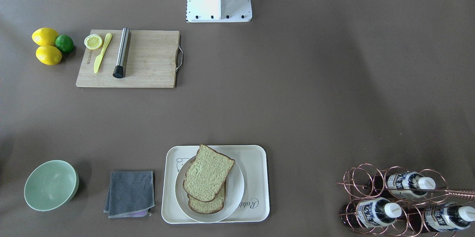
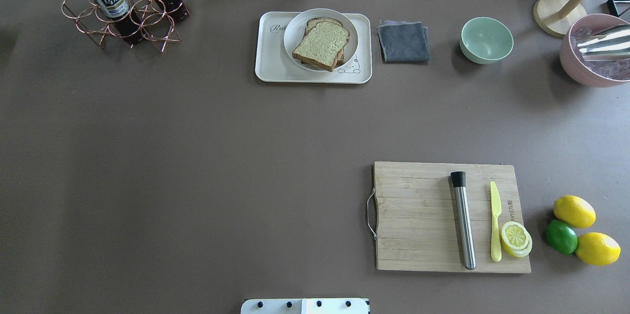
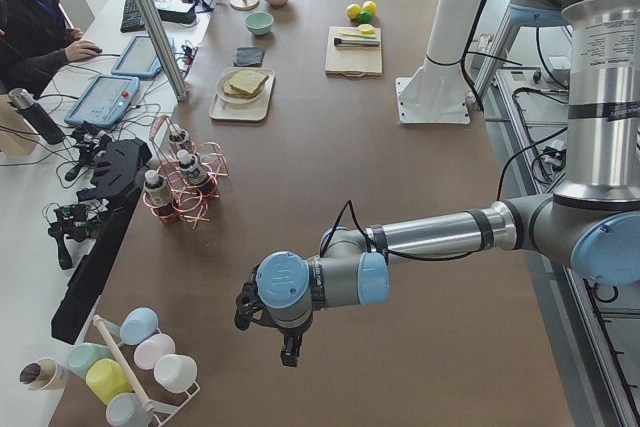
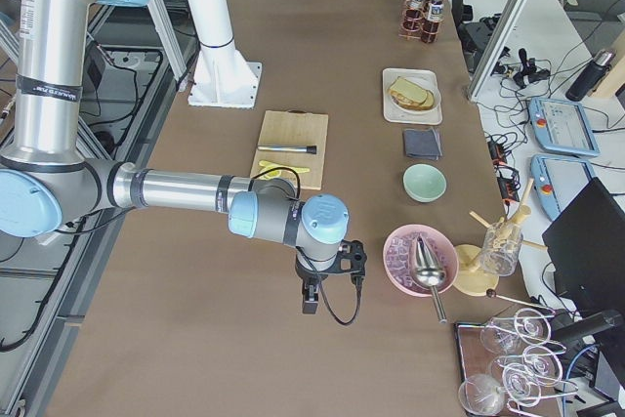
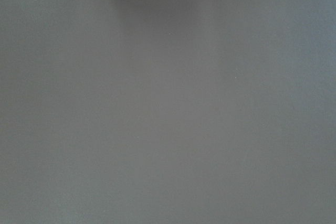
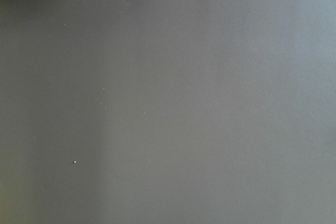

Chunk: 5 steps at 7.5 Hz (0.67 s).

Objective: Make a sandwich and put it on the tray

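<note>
The sandwich [image 1: 207,179] is two speckled bread slices stacked askew on a round white plate [image 1: 237,188]. The plate sits on the cream tray [image 1: 256,162] at the table's far edge; no egg shows between the slices. The sandwich [image 2: 322,44] and the tray [image 2: 268,65] also show in the overhead view. My left gripper [image 3: 288,352] shows only in the exterior left view, above bare table far from the tray. My right gripper [image 4: 309,302] shows only in the exterior right view, above bare table. I cannot tell whether either is open or shut. Both wrist views show only brown table.
A wooden cutting board [image 2: 418,215] holds a steel muddler [image 2: 463,225], a yellow knife [image 2: 495,220] and a lemon slice [image 2: 515,237]. Two lemons and a lime [image 2: 561,236] lie beside it. A grey cloth [image 2: 402,41], green bowl [image 2: 486,40], pink ice bowl [image 2: 595,53] and bottle rack [image 2: 123,4] line the far edge.
</note>
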Each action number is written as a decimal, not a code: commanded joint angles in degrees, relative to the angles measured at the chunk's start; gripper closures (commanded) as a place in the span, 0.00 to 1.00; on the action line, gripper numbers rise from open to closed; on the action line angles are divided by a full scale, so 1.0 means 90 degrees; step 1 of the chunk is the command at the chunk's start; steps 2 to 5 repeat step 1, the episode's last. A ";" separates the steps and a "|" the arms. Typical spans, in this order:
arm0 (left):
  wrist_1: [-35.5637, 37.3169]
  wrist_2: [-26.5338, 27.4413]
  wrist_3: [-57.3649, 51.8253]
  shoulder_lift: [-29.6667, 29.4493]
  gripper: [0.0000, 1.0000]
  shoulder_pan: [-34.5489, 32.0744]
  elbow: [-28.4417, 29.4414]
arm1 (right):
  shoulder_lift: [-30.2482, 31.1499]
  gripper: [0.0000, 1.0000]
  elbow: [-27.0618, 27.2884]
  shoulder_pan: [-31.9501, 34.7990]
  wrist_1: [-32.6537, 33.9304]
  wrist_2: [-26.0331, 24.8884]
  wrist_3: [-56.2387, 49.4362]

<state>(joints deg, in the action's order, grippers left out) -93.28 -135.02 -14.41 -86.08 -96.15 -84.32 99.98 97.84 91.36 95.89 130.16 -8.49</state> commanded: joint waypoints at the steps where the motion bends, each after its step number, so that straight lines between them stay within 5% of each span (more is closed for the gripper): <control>1: 0.0003 0.0002 0.0000 -0.0015 0.02 0.0000 0.0004 | 0.0005 0.00 0.0008 -0.0004 0.0000 0.0000 -0.0004; 5: 0.0003 0.0002 0.0000 -0.0015 0.02 0.0000 0.0004 | 0.0005 0.00 0.0008 -0.0004 0.0000 0.0000 -0.0004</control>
